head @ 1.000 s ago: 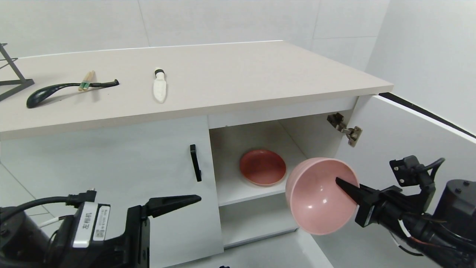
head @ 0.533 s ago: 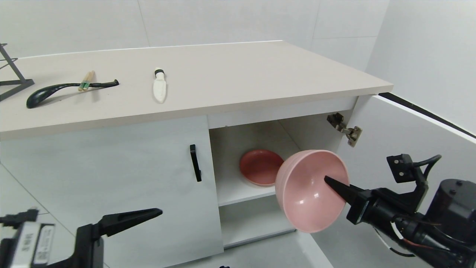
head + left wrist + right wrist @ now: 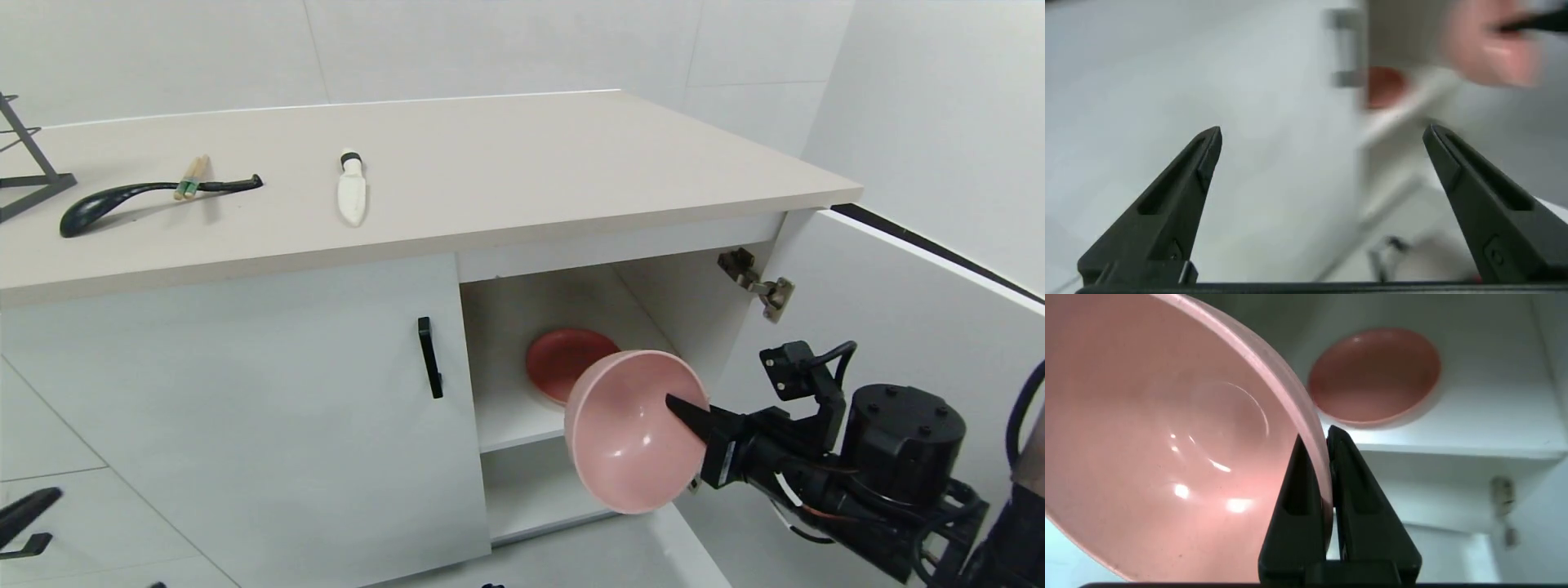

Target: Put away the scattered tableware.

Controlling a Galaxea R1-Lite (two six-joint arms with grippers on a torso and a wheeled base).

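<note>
**Bowl** (image 3: 629, 433), pink: gripped by its rim, tilted on edge with the hollow facing outward, in the air just in front of the open cabinet and level with the upper shelf (image 3: 510, 416). Not yet set down.

**Right end effector** (image 3: 682, 406): closed on the bowl's rim, one finger inside the wall and one outside.

**Plate** (image 3: 559, 359), red: lies flat on the upper shelf, behind the bowl and partly hidden by it. Counted as stored.

**Cabinet door** (image 3: 898, 294), right: swung wide open. The left door is closed.

**Left end effector** (image 3: 1321, 131): open and holding nothing, low and well apart from the cabinet opening.

**Counter** (image 3: 531, 163), items not yet put away:
- spoon (image 3: 122, 198), black, lying near the left end;
- chopsticks (image 3: 189, 177), lying across the spoon's handle;
- knife (image 3: 351, 192), white, lying apart from the other two.

**Rack** (image 3: 33, 163), dark wire: at the counter's far left edge.

**Progress, as judged:** one piece is stored and a second is at the point of placement. Three pieces are untouched, so well under half is done.
</note>
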